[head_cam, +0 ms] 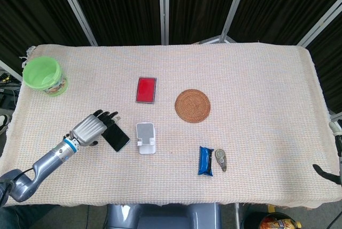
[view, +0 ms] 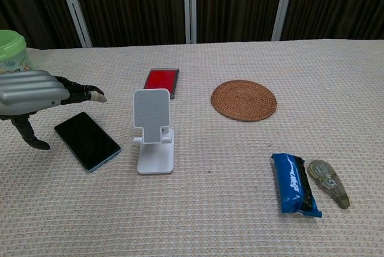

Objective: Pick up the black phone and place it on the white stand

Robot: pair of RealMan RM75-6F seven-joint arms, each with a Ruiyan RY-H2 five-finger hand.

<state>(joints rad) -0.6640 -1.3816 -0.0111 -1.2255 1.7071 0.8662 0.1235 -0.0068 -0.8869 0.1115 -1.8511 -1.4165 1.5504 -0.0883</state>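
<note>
The black phone (head_cam: 115, 136) (view: 88, 140) lies flat on the cloth, just left of the white stand (head_cam: 146, 137) (view: 153, 129), which is upright and holds nothing. My left hand (head_cam: 95, 127) (view: 33, 93) hovers over the phone's left end, fingers spread and extended, thumb hanging down beside it; it holds nothing. Of my right hand (head_cam: 326, 171) only the dark thumb and a pale-tipped finger show at the table's right edge, too little to judge.
A red card case (head_cam: 146, 89) lies behind the stand, a woven coaster (head_cam: 192, 105) to its right. A blue snack pack (head_cam: 206, 160) and a tape dispenser (head_cam: 220, 159) sit front right. A green bucket (head_cam: 44, 75) stands far left.
</note>
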